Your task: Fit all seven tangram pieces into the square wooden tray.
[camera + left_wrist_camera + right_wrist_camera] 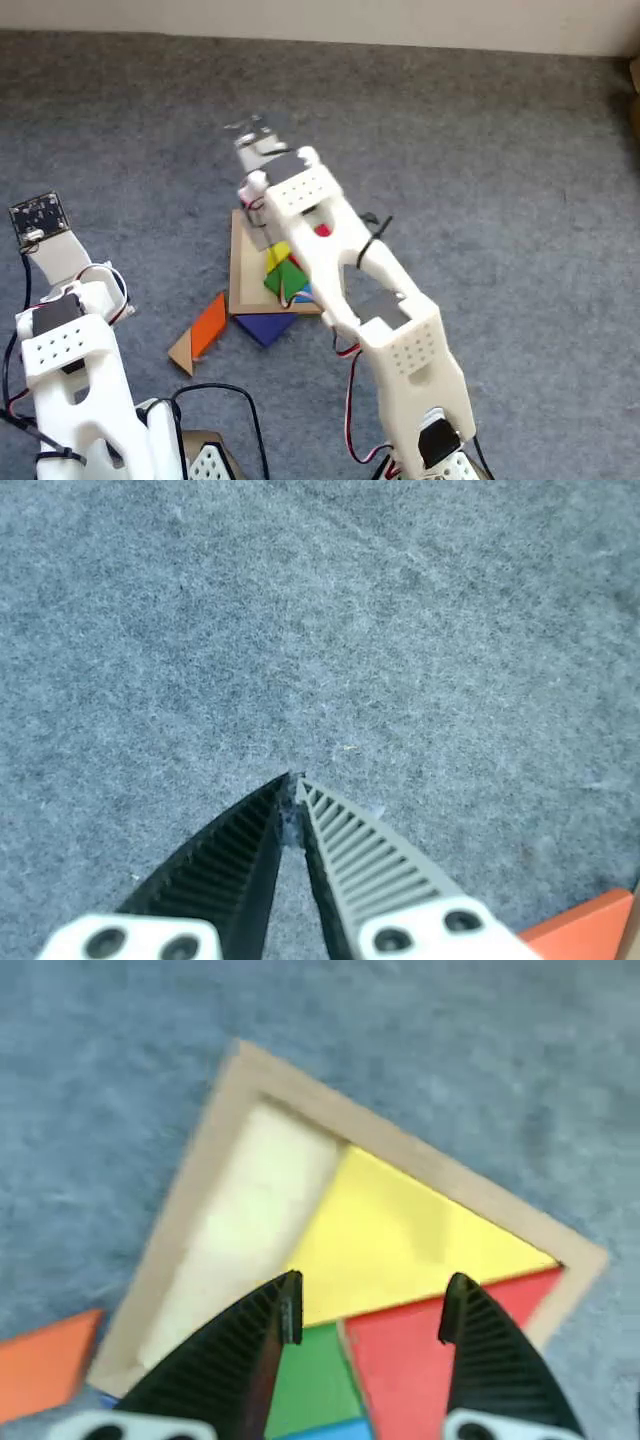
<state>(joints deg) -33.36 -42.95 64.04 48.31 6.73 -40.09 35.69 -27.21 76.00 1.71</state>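
The square wooden tray (236, 270) lies mid-table on grey carpet. Inside it are a yellow triangle (400, 1240), a red piece (420, 1360), a green piece (315, 1380) and a sliver of blue (330, 1430); one strip of the tray floor (240, 1230) is bare. My right gripper (372, 1290) hangs open just above the yellow triangle, holding nothing. Outside the tray lie a dark blue triangle (265, 328), an orange parallelogram (208, 325) and a tan triangle (182, 352). My left gripper (292, 785) is shut and empty over bare carpet, with the orange piece (585, 935) close beside it.
The left arm (65, 330) stands at the front left and the right arm (400, 340) stretches from the front right over the tray. Cables (215, 395) loop near the front edge. Open carpet spreads at the back and to the right.
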